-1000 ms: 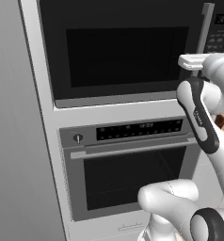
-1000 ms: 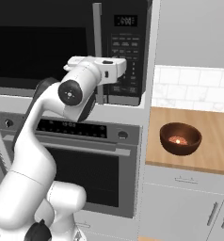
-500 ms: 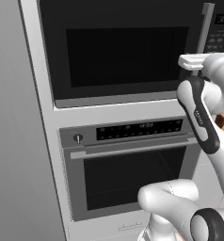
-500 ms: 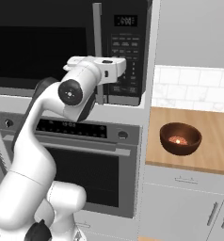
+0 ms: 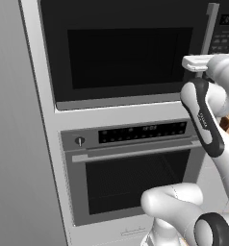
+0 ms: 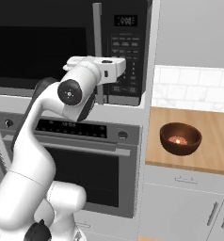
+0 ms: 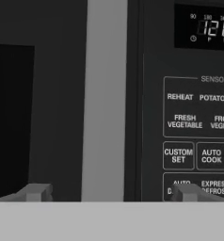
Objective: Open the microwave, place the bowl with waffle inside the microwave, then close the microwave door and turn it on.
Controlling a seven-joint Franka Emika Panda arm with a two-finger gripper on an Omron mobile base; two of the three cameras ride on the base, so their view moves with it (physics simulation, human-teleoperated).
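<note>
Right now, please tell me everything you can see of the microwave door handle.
The microwave door handle is a straight, vertical silver bar that looks like brushed metal. It stands at the right edge of the black glass microwave door, just left of the dark keypad panel. The door is shut. The gripper faces the handle with open jaws, one finger on each side; no contact is visible.

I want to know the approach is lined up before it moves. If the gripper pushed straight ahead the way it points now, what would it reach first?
Most likely the microwave door's vertical silver handle, which stands between the open gripper's fingertips in the hand view, keypad just beside it. How far off it is is hard to judge.
</note>
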